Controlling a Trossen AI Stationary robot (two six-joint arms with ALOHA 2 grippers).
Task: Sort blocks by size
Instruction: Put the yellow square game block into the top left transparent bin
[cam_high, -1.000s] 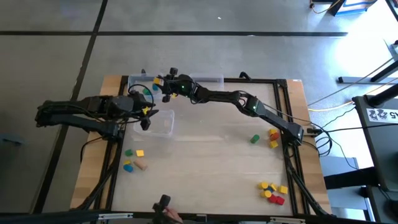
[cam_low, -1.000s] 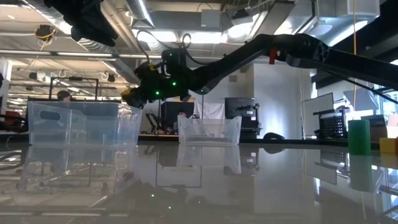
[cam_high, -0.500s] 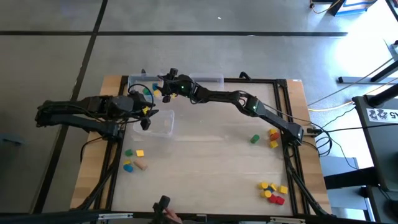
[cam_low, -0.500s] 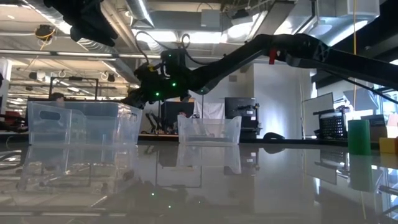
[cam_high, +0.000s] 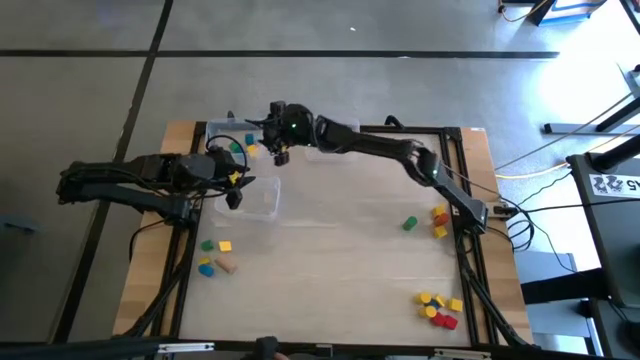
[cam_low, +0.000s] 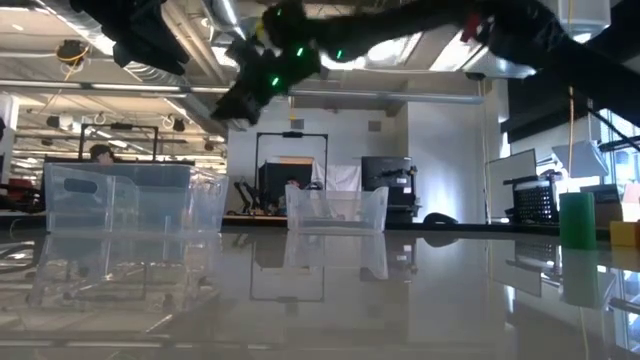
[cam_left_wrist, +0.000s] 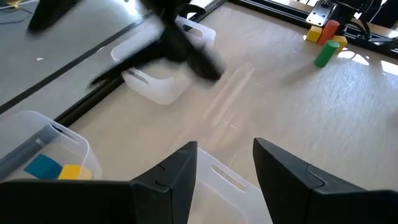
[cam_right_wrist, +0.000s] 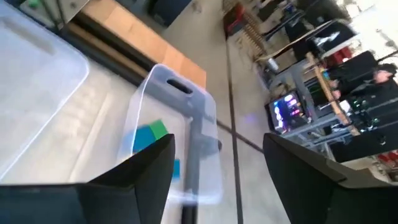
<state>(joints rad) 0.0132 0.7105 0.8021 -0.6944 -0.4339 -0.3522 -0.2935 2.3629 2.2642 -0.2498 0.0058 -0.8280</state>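
right gripper (cam_high: 279, 155) hung open, empty, above far-left bin (cam_high: 232, 140) holding blocks (cam_high: 240, 147) | left gripper (cam_left_wrist: 225, 163) open over the neighbouring bin (cam_high: 262, 200), waiting | remaining blocks (cam_high: 438, 309) well away, unsorted

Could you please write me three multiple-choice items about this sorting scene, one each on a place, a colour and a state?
1. Where is the right gripper?
A. At the far side of the table, beside the clear bin that holds blocks
B. Over the near right cluster of blocks
C. Resting on the bare middle of the table

2. What colour is the cylinder-shaped block standing near the table's right side?
A. Red
B. Green
C. Blue

3. How do the right gripper's fingers stand?
A. Shut on a yellow block
B. Clamped on a bin's rim
C. Apart, with nothing between them

Answers: 1 A, the high view shows it at the far bins; 2 B, it is green in the high and left wrist views; 3 C, the right wrist view shows an empty gap.
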